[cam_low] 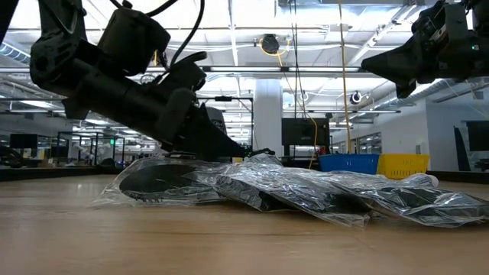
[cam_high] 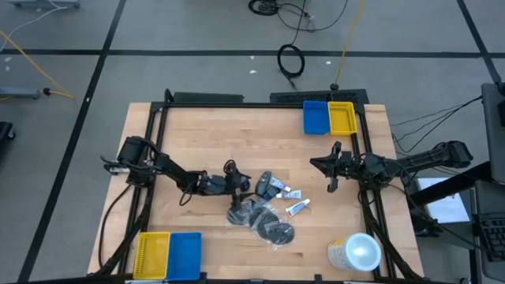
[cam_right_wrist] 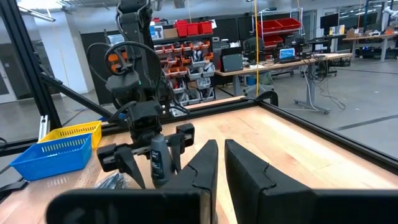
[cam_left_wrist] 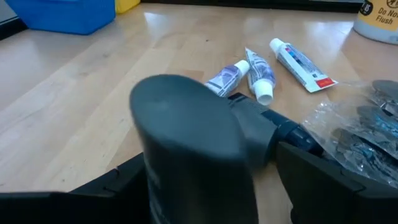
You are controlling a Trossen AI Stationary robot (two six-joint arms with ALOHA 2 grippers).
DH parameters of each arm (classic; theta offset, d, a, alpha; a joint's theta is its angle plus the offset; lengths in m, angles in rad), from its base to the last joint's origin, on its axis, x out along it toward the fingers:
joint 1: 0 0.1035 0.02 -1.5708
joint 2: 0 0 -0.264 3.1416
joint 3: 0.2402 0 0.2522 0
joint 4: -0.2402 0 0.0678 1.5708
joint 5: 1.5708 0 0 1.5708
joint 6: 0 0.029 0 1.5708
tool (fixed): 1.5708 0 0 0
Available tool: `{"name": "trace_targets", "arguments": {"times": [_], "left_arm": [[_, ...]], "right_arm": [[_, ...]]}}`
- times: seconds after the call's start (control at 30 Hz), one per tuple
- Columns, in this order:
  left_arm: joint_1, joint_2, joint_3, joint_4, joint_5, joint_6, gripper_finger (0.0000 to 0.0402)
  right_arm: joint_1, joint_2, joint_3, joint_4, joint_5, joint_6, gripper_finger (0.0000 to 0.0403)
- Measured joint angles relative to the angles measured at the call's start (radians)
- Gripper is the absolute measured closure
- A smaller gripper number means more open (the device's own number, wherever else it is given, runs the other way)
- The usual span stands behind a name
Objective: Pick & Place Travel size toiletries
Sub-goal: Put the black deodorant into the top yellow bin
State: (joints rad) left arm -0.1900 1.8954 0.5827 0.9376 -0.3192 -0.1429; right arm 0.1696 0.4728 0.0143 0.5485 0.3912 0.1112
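Note:
A dark grey bottle stands upright at the table's middle. My left gripper is open, with one finger on each side of the bottle and a gap showing at only one. Its base is hidden. Another dark bottle lies just beyond it. White tubes lie flat on the wood further right. Dark discs in clear wrap lie in a heap toward the near edge. My right gripper waits shut above the table's right side.
A blue and yellow bin pair stands at the far right corner and another at the near left. A large white-lidded cup stands near the right front corner. Bare wood lies at the table's far left.

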Motion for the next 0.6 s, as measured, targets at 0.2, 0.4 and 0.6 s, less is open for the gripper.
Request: {"name": "trace_targets", "arguments": {"times": [0.2, 0.4, 0.6], "left_arm": [[0.000, 0.000, 0.000, -0.005, 0.000, -0.010, 0.0169], [0.000, 0.000, 0.000, -0.009, 0.042, -0.009, 0.0232], [0.006, -0.005, 0.000, -0.006, 0.051, 0.012, 0.0232]], "right_arm": [[0.000, 0.000, 0.000, -0.003, 0.000, 0.000, 0.0378], [0.000, 0.000, 0.000, -0.003, 0.000, 0.000, 0.0378], [0.000, 0.000, 0.000, -0.003, 0.000, 0.000, 0.0378]]}}
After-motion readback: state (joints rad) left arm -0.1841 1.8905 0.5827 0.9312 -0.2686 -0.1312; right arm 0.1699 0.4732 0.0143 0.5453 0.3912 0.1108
